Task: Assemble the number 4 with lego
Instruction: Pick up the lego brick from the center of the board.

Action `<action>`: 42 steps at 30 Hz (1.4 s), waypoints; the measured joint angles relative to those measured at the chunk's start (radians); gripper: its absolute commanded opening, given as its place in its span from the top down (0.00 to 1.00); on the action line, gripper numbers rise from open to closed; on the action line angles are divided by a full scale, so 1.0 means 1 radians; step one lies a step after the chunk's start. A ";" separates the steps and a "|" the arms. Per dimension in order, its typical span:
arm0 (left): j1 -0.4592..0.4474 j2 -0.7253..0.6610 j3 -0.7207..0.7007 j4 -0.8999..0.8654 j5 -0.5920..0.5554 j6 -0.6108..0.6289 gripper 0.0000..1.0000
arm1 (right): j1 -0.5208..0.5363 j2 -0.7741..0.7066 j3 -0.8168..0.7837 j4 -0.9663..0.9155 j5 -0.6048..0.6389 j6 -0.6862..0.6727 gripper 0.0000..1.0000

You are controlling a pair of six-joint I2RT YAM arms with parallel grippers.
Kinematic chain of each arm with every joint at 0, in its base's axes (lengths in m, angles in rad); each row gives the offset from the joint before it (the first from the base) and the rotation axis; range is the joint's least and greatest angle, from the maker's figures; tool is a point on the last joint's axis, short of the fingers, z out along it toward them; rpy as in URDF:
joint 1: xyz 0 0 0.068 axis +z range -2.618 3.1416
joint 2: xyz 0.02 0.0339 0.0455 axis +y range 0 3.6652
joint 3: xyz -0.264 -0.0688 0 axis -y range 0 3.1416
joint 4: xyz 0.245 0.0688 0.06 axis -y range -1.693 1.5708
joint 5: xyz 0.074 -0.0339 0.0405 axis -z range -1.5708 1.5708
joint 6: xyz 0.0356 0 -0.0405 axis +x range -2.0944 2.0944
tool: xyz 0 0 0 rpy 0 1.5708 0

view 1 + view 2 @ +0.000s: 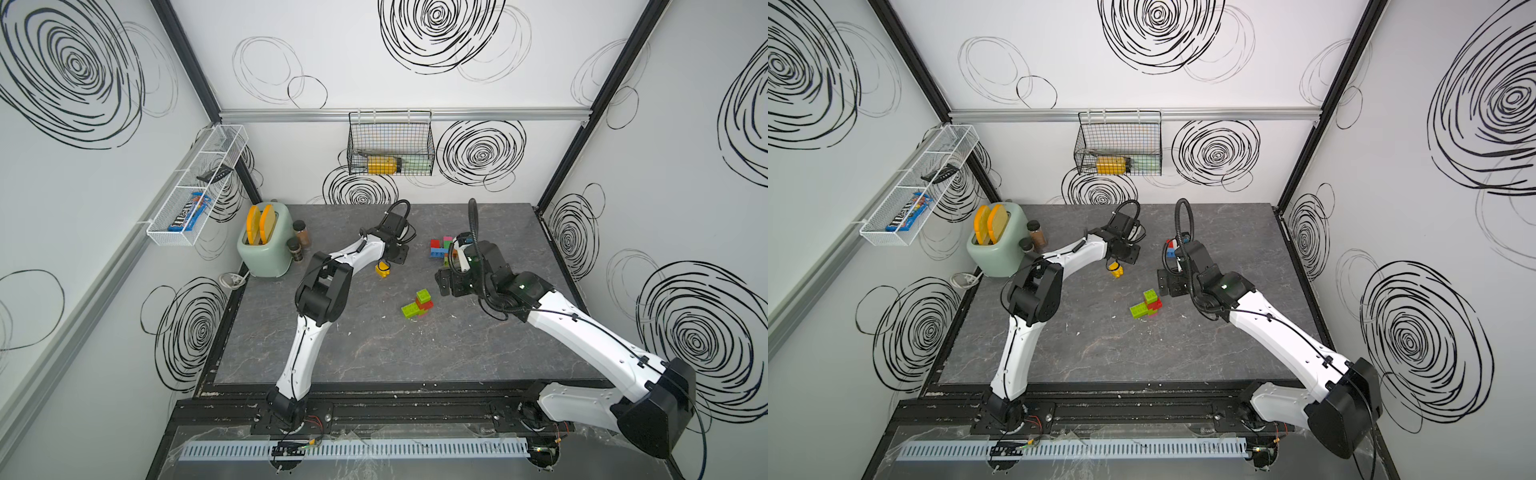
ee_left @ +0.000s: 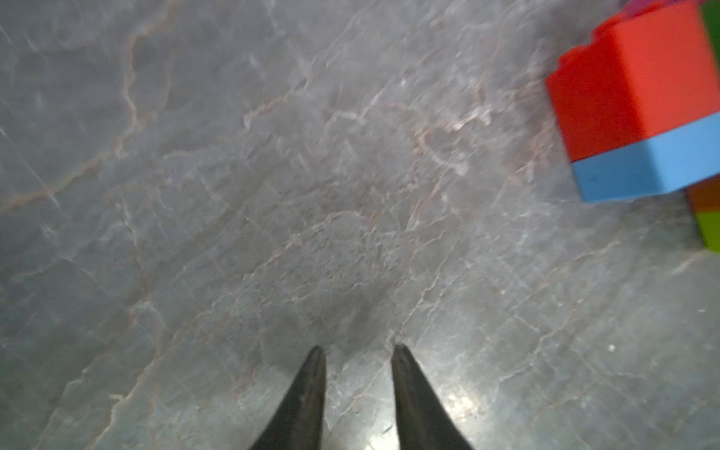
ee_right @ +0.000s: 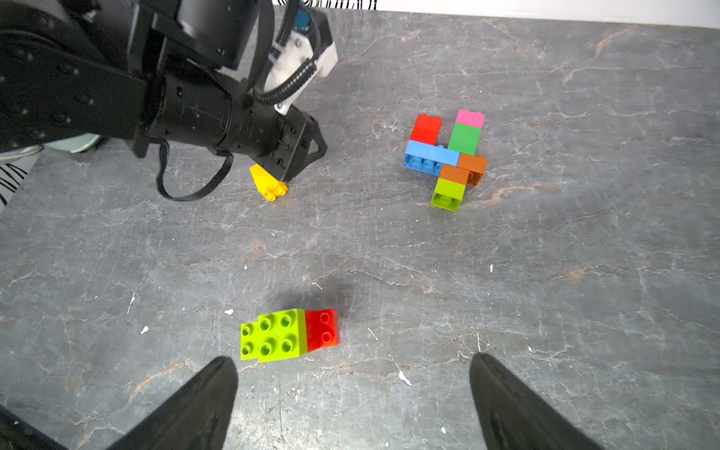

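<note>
- Two grippers show. The right gripper (image 3: 352,356) is wide open and holds nothing.
- A lime and red clump (image 3: 288,333) of lego lies on the gray table (image 3: 584,272). In the right wrist picture it sits just above the open fingers, a bit left of the middle of the gap.
- Its long side runs left to right in that picture, the same way the fingers close. I think the wrist may need a turn to pinch the short side.
- The right arm is much nearer to this clump.
- The left gripper (image 2: 358,350) is nearly closed, with nothing between its fingers. A yellow brick (image 3: 269,185) lies just beside it.
- The bigger lego shape (image 3: 448,159) lies in the upper right of the right wrist picture, well apart from the clump.
- A blue candy bag (image 1: 189,212) in the wire basket (image 1: 170,242), at the left of a top view, reads "m&m's". No brick shows writing.
</note>
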 measured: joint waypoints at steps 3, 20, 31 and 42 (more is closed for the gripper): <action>0.020 -0.009 -0.035 0.001 0.003 -0.013 0.77 | 0.000 -0.003 -0.011 0.010 -0.001 -0.005 0.03; 0.075 -0.377 -0.528 0.140 0.096 -0.075 0.26 | -0.001 0.002 -0.023 0.058 -0.020 -0.051 0.03; 0.038 -0.430 -0.570 0.172 0.056 0.151 0.24 | -0.001 0.014 -0.024 0.082 -0.036 -0.058 0.02; 0.039 -0.360 -0.529 0.045 0.046 0.341 0.34 | -0.001 0.016 -0.029 0.082 -0.042 -0.061 0.03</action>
